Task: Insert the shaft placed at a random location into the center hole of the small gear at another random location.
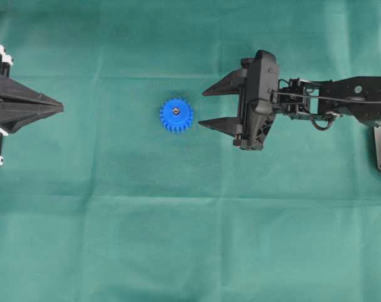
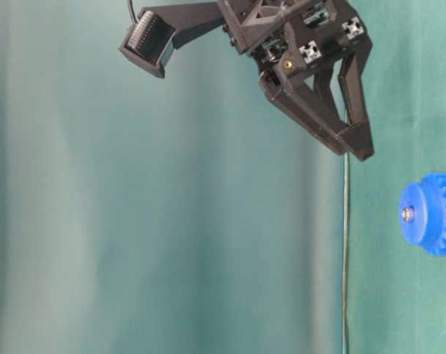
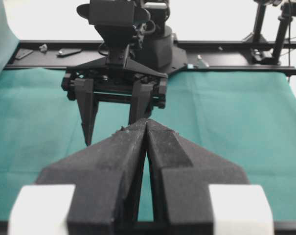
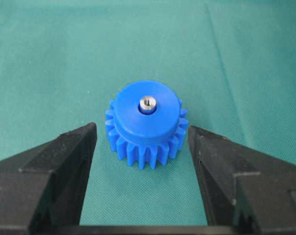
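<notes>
A green cloth-covered table carries everything. The black right gripper hangs with its jaws spread wide and empty, tips aimed at the gear from just beside it. The black left gripper sits at the cloth's left edge, well apart, jaws pressed together on nothing. The bright blue toothed plastic small gear lies flat near the middle. The silvery metal shaft stands upright in its center hole, end facing up.

Bright blue small gear, silvery shaft, plain green cloth, black hands.
</notes>
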